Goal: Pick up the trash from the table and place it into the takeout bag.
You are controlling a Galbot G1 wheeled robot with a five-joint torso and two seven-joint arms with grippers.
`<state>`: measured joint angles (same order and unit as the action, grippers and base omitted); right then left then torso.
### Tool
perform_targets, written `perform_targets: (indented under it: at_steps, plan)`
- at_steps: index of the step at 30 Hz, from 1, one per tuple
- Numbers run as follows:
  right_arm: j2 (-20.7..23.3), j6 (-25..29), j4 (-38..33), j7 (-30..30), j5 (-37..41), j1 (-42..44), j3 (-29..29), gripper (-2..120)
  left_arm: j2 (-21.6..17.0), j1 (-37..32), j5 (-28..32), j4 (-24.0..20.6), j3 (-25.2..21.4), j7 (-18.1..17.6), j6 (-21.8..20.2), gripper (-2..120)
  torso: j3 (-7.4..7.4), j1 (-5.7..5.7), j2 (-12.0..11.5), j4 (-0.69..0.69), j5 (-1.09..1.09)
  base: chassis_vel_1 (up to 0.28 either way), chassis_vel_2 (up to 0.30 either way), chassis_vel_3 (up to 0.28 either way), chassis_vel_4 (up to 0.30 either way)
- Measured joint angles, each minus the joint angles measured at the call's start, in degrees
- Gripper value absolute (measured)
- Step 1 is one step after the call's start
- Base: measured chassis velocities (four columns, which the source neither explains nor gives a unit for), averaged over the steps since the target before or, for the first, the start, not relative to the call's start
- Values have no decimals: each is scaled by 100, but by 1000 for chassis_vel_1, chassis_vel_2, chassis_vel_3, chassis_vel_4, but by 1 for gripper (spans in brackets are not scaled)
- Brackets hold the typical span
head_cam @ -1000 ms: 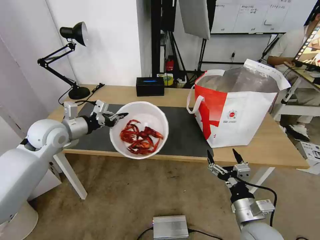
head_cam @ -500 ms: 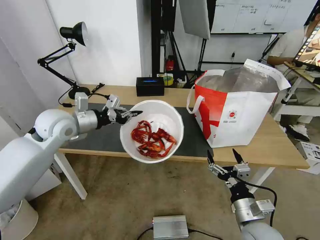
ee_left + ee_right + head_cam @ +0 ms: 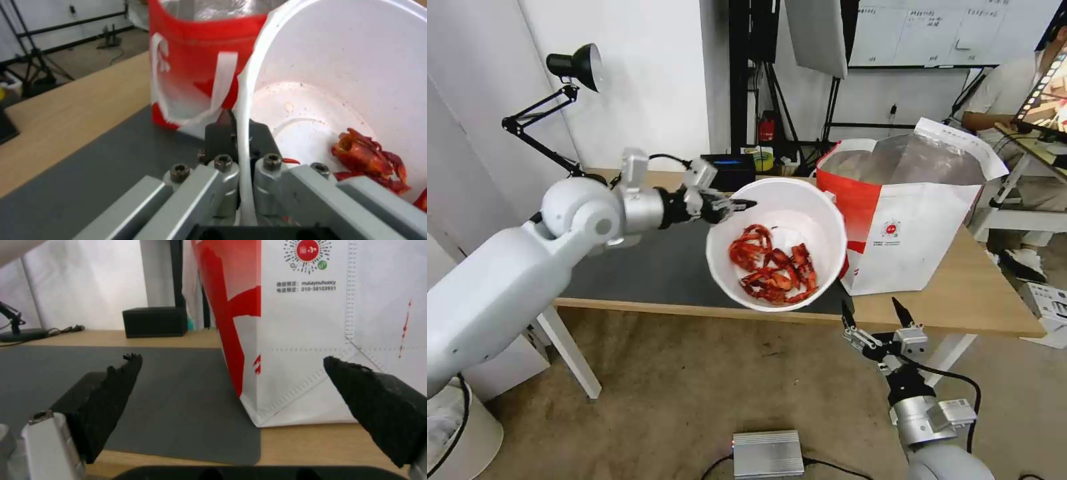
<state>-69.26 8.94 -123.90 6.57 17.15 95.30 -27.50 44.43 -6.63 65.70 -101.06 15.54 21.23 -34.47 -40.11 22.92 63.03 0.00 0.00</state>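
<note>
My left gripper (image 3: 740, 204) is shut on the rim of the white bowl (image 3: 800, 213), which holds red shells (image 3: 774, 267) and hangs tilted above the dark mat, just left of the takeout bag (image 3: 914, 240). In the left wrist view the black fingers (image 3: 218, 133) pinch the bowl rim (image 3: 245, 100), with the bag's red panel (image 3: 195, 43) close behind. My right gripper (image 3: 875, 313) is open and empty, low in front of the table's front edge, facing the bag (image 3: 311, 323).
A black box (image 3: 727, 165) sits at the table's back edge and a black desk lamp (image 3: 570, 73) at the back left. The light-wood table (image 3: 974, 293) carries a dark grey mat (image 3: 654, 267). A silver box (image 3: 768, 453) lies on the floor.
My left arm has carried the bowl up and to the right, from over the mat's front middle to right beside the takeout bag. The right arm has not moved.
</note>
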Motion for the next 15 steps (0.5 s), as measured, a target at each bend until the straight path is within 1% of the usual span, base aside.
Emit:
perform_targets:
  at_steps: [1, 2, 4, 8, 11, 12, 15]
  plan:
    - [0, 0, 0, 0, 0, 0, 0, 100, 63, 142, 66, 51, 86, -20, -5, 0, 0, 0, 0, 0, 1, 0, 0, 0, 0]
    - [0, 0, 0, 0, 0, 0, 0, 100, 63, 142, 66, 51, 86, -20, -5, 0, 0, 0, 0, 0, 1, 0, 0, 0, 0]
    - [0, 0, 0, 0, 0, 0, 0, 100, 207, 473, 218, 156, 278, -80, -10, 0, 0, 0, 0, 0, 1, 0, 0, 0, 0]
    - [0, 0, 0, -1, 0, 0, 0, 100, 325, 729, 332, 238, 405, -135, -20, 0, 0, 0, 0, 0, 0, 0, 0, 0, 0]
    - [0, 0, 0, 0, 0, 0, 0, 100, 548, 1242, 527, 431, 708, -200, -29, 0, 0, 0, 0, 0, 1, 0, 0, 0, 0]
    - [0, 0, 0, 0, 0, 0, 0, 100, 548, 1242, 527, 431, 708, -200, -29, 0, 0, 0, 0, 0, 1, 0, 0, 0, 0]
    - [0, 0, 0, -1, 0, 0, 0, 100, 829, 1643, 607, 740, 998, -226, -31, 0, 0, -1, 0, 1, 1, 0, 0, 0, 0]
